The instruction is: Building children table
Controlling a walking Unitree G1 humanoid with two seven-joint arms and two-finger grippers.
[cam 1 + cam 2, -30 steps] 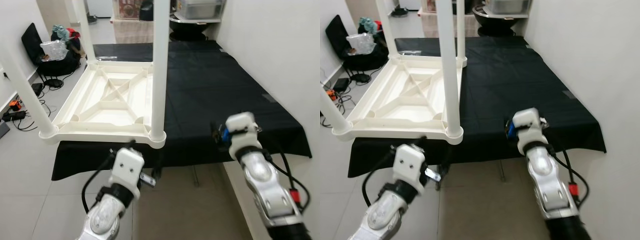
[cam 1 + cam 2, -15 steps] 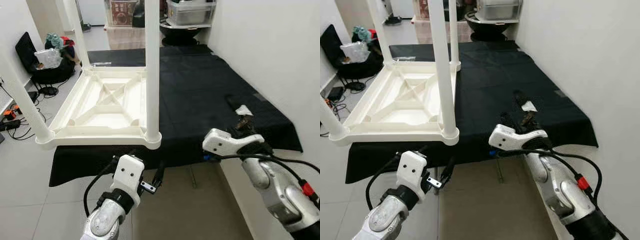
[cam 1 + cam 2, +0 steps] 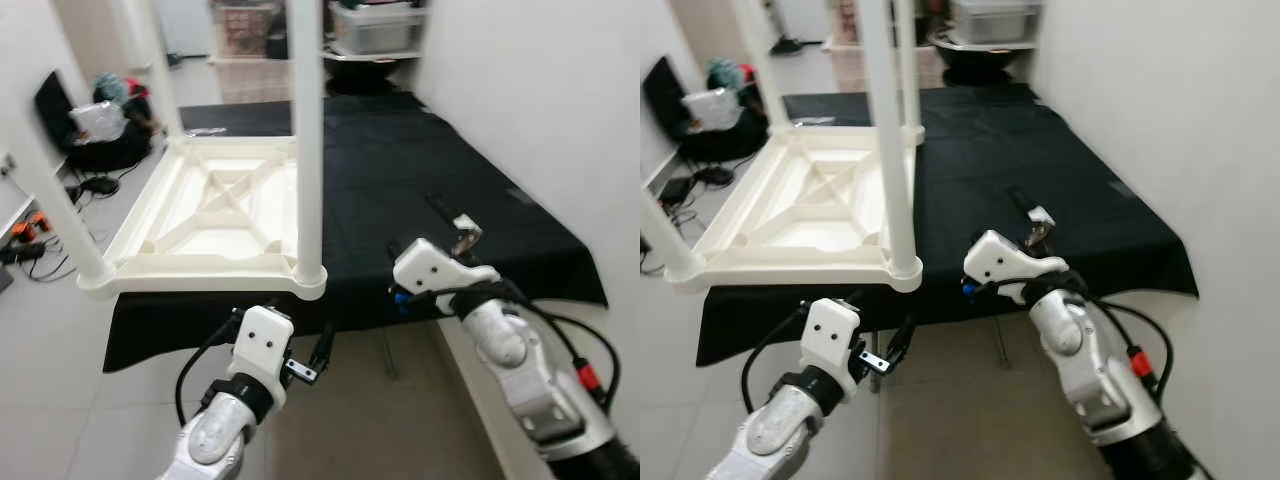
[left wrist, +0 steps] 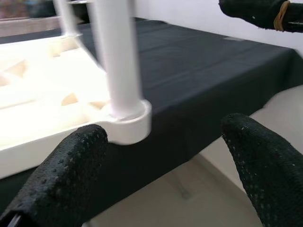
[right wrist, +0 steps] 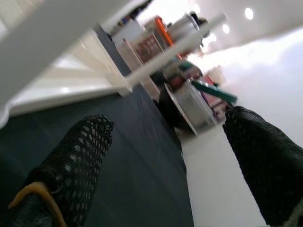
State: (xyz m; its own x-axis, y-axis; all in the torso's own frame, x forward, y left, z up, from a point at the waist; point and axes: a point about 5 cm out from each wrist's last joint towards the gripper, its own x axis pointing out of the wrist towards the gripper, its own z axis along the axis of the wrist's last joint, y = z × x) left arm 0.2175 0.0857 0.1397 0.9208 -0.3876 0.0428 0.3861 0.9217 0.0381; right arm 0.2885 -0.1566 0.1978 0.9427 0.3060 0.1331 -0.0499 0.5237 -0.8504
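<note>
A white plastic children's table [image 3: 222, 212] lies upside down on a black cloth-covered platform [image 3: 430, 160], with its legs pointing up. The nearest leg [image 3: 307, 140] stands in the front right corner socket [image 4: 124, 122]. My left gripper [image 4: 163, 133] is open, low in front of the platform edge and just below that corner, with nothing between its fingers [image 3: 323, 347]. My right gripper [image 3: 453, 218] is open over the black cloth to the right of the table and holds nothing. In the right wrist view its fingers [image 5: 80, 156] stand wide apart.
A white wall [image 3: 560, 90] runs close along the right. A black chair with clothes [image 3: 100, 125] on it and cables [image 3: 25, 225] sit on the floor to the left. Shelves with containers [image 3: 375, 25] stand at the back. Tiled floor [image 3: 380, 420] lies below my arms.
My right arm rose from the platform's front edge, its fingers came up over the black cloth, and it then shifted left toward the table. The left gripper stayed below the corner.
</note>
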